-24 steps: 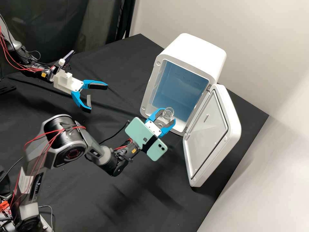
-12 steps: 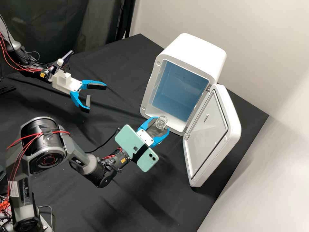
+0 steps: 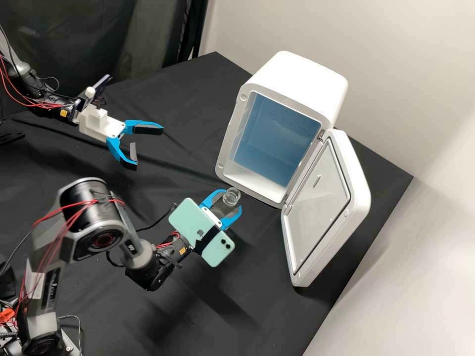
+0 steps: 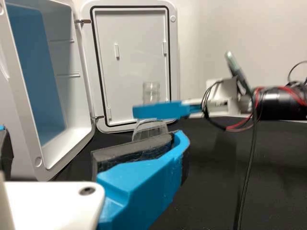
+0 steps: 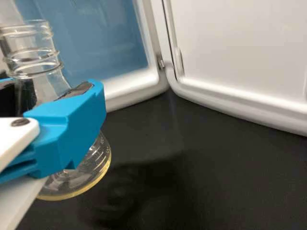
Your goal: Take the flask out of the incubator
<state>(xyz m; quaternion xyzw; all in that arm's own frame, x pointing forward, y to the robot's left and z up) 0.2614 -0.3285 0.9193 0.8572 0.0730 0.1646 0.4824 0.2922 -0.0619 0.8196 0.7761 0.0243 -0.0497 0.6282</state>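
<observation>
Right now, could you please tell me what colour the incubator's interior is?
The incubator's interior is light blue; the high view shows it best.

Clear glass flask [image 3: 230,197], upright, yellowish at its base, is held by the right gripper [image 3: 224,206] just outside the white, blue-lined incubator [image 3: 297,79], open-doored near the bench's [image 3: 198,89] right edge.

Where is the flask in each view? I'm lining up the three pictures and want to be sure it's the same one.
High view: flask in the right gripper, just outside the incubator.
Left wrist view: flask before the open door, a blue finger crossing it.
Right wrist view: flask close up, clamped in that gripper.
Shared landmark: the open white door.
</observation>
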